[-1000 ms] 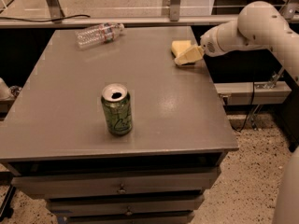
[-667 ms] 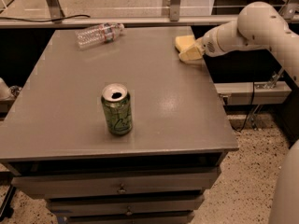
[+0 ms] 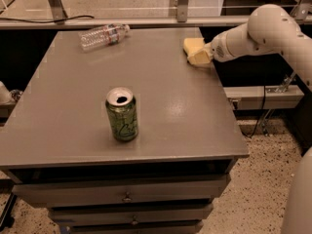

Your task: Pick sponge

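Presently the gripper (image 3: 194, 52) is held low at the far right edge of the table (image 3: 170, 96); its hold cannot be told. Open surface is left around the green can (image 3: 122, 113).

A table (image 3: 63, 106) filled the middle of the scene, with drawers (image 3: 126, 197) stacked under its near edge. A can (image 3: 122, 114) stood upright on the tabletop, a little left of centre and toward the near side. A bottle (image 3: 103, 35) lay on its side at the far left of the top, well apart from the can. The gripper (image 3: 191, 51) sat at the far right edge of the tabletop, across from the bottle. The arm (image 3: 258, 33) reached in from the right, beyond the table's right edge.
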`<state>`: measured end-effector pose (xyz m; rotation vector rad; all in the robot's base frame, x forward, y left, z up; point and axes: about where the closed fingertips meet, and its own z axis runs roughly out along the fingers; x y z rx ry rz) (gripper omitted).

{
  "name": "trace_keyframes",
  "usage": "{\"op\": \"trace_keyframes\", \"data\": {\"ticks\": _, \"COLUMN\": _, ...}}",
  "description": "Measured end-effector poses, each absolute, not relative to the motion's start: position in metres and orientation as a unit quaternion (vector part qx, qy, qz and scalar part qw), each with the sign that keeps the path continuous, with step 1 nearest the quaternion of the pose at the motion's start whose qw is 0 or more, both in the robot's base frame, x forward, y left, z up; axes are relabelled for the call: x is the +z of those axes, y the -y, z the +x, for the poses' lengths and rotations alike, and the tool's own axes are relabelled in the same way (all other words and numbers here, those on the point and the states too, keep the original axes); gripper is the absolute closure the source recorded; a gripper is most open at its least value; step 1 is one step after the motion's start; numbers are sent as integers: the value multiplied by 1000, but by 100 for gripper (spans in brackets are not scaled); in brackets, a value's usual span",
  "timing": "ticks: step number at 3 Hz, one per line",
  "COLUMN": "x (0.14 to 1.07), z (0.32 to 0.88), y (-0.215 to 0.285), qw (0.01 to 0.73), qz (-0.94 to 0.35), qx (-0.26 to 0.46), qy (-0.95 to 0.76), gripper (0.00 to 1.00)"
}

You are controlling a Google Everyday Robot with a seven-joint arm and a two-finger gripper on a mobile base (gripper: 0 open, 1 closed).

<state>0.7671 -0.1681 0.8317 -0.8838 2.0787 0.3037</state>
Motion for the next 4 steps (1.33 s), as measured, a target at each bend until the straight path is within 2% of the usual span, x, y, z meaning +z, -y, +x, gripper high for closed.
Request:
{"op": "trace_keyframes", "data": {"ticks": 1, "x": 834, "z": 767, "y": 168, "qw": 418, "qz": -352, "qx": 121, "qy": -829, "gripper": 100}}
{"op": "trace_keyframes", "data": {"ticks": 2, "x": 834, "z": 767, "y": 168, "qw": 418, "qz": -352, "qx": 121, "qy": -828, "gripper": 100}}
{"op": "trace_keyframes", "data": {"ticks": 4, "x": 961, "z": 742, "y": 142, "qw": 498, "qz": -364, "qx": 170, "qy": -768, "gripper": 100}}
